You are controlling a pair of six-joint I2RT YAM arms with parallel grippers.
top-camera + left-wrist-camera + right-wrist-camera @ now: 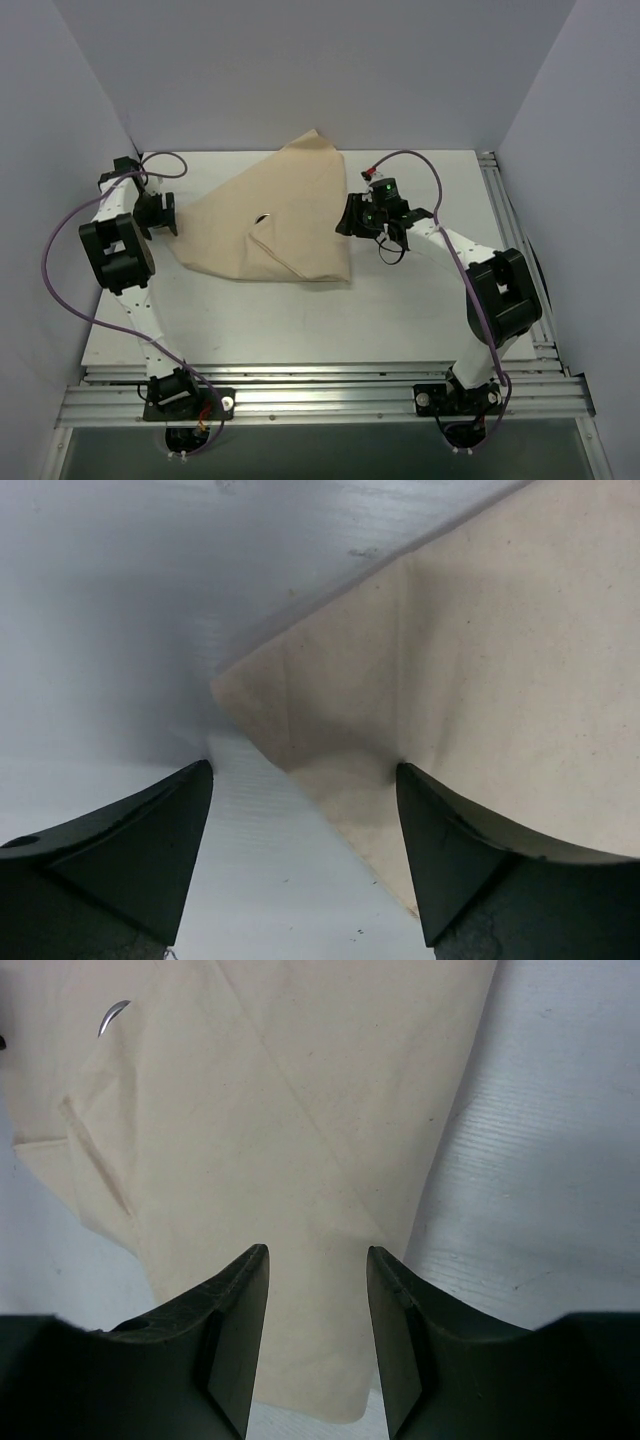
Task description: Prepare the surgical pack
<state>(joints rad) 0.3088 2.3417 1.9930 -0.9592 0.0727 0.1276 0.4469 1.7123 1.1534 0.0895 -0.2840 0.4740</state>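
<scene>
Top external view showed the tan cloth bundle [290, 200] mid-table between your arms. Your left gripper [172, 213] gaped empty at its corner; your right gripper [347, 215] stood part-open, empty. Tugging one edge could spill the metal piece [265, 217] peeking out.

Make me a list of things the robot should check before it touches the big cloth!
1. Left gripper open, lined up with the cloth's corner: ok.
2. Right gripper open, nothing pinched: ok.
3. Tan cloth folded over, mostly on the table: ok.
4. Everything covered: not ok, a shiny bit peeks through a gap.
5. What lies under the cloth: cannot tell.
</scene>
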